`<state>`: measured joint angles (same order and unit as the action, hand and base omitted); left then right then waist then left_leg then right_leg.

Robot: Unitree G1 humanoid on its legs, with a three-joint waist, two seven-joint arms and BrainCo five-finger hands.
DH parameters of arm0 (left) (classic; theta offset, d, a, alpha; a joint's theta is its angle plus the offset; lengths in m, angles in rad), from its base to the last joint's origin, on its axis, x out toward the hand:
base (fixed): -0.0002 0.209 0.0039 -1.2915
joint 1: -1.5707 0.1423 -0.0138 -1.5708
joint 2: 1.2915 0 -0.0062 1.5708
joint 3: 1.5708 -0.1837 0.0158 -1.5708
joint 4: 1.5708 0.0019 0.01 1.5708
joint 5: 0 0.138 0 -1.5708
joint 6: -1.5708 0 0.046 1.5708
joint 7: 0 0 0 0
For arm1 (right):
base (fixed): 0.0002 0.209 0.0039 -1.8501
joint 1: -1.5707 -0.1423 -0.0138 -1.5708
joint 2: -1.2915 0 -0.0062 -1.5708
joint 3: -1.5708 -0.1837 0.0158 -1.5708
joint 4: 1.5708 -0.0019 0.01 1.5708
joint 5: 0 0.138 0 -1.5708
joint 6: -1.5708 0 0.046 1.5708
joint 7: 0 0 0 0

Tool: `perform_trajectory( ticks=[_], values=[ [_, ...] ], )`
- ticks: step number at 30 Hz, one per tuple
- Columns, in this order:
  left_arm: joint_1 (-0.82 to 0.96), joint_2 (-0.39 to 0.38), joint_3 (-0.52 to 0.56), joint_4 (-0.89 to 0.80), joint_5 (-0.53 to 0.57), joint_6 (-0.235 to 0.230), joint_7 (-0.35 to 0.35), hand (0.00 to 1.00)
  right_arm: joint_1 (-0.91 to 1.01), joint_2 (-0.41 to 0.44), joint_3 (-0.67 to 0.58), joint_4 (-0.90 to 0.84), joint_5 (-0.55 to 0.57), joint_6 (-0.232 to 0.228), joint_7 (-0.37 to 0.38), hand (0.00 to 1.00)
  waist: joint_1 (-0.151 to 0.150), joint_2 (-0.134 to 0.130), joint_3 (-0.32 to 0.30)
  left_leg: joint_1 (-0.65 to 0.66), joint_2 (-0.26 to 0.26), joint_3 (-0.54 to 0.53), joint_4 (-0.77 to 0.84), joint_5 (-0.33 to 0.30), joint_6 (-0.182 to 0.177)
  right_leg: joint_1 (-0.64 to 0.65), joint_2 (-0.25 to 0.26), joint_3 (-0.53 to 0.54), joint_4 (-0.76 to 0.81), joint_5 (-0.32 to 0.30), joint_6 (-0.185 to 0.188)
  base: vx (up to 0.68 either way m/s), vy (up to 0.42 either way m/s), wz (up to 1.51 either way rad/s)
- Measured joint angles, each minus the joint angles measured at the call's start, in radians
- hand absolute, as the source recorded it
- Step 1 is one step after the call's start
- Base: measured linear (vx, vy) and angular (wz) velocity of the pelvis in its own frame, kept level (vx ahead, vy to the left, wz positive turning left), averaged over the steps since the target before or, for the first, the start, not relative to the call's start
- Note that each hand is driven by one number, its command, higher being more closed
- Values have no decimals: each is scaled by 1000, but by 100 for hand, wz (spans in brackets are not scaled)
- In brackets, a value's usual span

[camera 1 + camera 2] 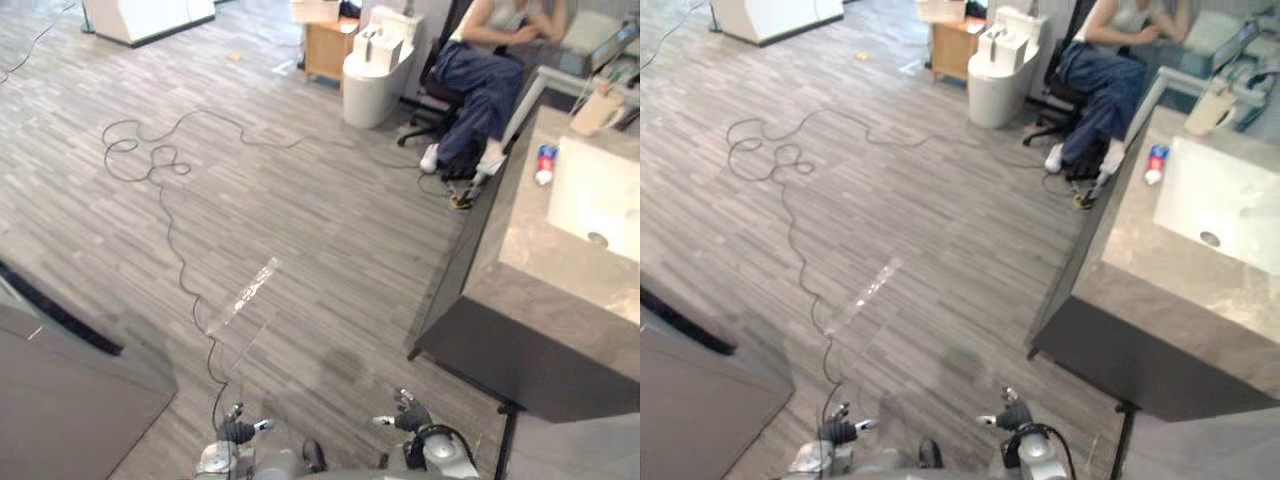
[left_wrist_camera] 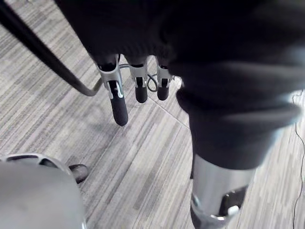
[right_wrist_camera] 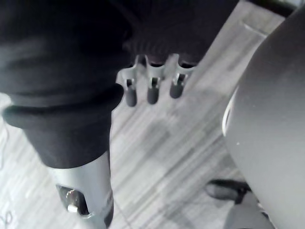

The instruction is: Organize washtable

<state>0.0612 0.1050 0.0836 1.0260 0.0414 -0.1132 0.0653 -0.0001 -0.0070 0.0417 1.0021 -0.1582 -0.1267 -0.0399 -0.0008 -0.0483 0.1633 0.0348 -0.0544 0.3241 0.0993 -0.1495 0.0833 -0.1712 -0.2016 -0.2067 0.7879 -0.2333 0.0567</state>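
The washtable (image 1: pixel 545 275) is a grey stone counter on a dark base at the right, a short way ahead of me. A white sink basin (image 1: pixel 600 195) is set into it. Beside the basin's far corner lies a red, white and blue tube (image 1: pixel 545 163), and a beige item (image 1: pixel 597 110) stands further back. My left hand (image 1: pixel 237 431) and right hand (image 1: pixel 412 419) hang low at my sides above the floor, clear of the counter. Both are empty, with the left fingers (image 2: pixel 119 102) and the right fingers (image 3: pixel 152 93) straight and relaxed.
A person sits on an office chair (image 1: pixel 440 100) behind the counter's far end. A white toilet (image 1: pixel 378 70) and a wooden cabinet (image 1: pixel 330 45) stand at the back. Grey furniture (image 1: pixel 70 400) fills the lower left. A clear strip (image 1: pixel 250 292) lies on the wood-look floor.
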Motion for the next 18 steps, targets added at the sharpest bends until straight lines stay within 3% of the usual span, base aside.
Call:
perform_trajectory(
  ticks=[3,4,6,7,9,10,11,12,14,16,18],
  values=[
    [2,-6,10,6,0,2,-1,0,-4,-13,7,-6,0,-4,2,0,-18,2,1,30,3,-3,-56,4,-7,-81,31,-64,-112,-35,-6,118,-25,5],
    [4,-15,16,8,1,8,0,0,-14,-23,8,-4,0,-7,7,0,-24,6,3,37,7,3,-69,9,-15,-112,49,-122,-250,-17,-30,213,-38,0],
    [6,-15,30,8,1,13,0,0,-12,-25,7,-3,0,-7,12,0,-30,5,3,47,9,7,-78,3,-24,-114,69,-124,-314,13,-67,178,-37,8],
    [7,-22,39,10,4,17,0,0,-9,-27,4,-2,0,-10,16,0,-46,5,2,66,13,-1,-79,-12,-46,-106,85,-126,-341,25,-80,316,-97,24],
    [7,-23,48,9,12,18,-1,0,3,-34,0,-6,-1,-12,17,0,-49,7,2,76,36,-12,-32,-54,-95,-70,115,-154,-383,31,-80,459,-138,26],
    [17,-25,75,5,11,18,-3,0,8,-31,-7,-10,-2,-11,17,0,-44,1,-1,63,58,-3,65,-87,-142,-31,137,-163,-439,41,-91,498,-169,24],
    [9,-26,104,-6,11,18,-5,0,28,-17,-14,-12,-1,0,16,0,-45,-27,-6,-8,90,41,270,-112,-156,24,142,-160,-517,100,-112,499,-173,22],
    [5,-39,117,-8,11,19,-5,0,32,-17,-21,-30,-1,2,17,0,-45,-22,-6,-45,134,53,410,-131,-145,53,161,-157,-534,124,-113,467,-147,3],
    [17,-70,138,-51,9,15,-7,0,33,-30,-27,-58,0,6,12,0,-25,41,13,-167,293,74,809,-120,-130,159,229,-100,-566,85,-135,480,-62,-62],
    [9,-80,147,-51,9,15,-6,0,27,-24,-34,-47,0,12,5,0,-18,46,16,-195,307,60,819,-141,-140,211,232,-50,-579,78,-141,473,-6,-87],
    [2,-74,144,-53,9,10,-8,0,17,-17,-41,-34,0,19,-4,0,-7,30,25,-236,295,55,713,-141,-140,272,196,9,-608,78,-140,421,54,-80]
  ],
)
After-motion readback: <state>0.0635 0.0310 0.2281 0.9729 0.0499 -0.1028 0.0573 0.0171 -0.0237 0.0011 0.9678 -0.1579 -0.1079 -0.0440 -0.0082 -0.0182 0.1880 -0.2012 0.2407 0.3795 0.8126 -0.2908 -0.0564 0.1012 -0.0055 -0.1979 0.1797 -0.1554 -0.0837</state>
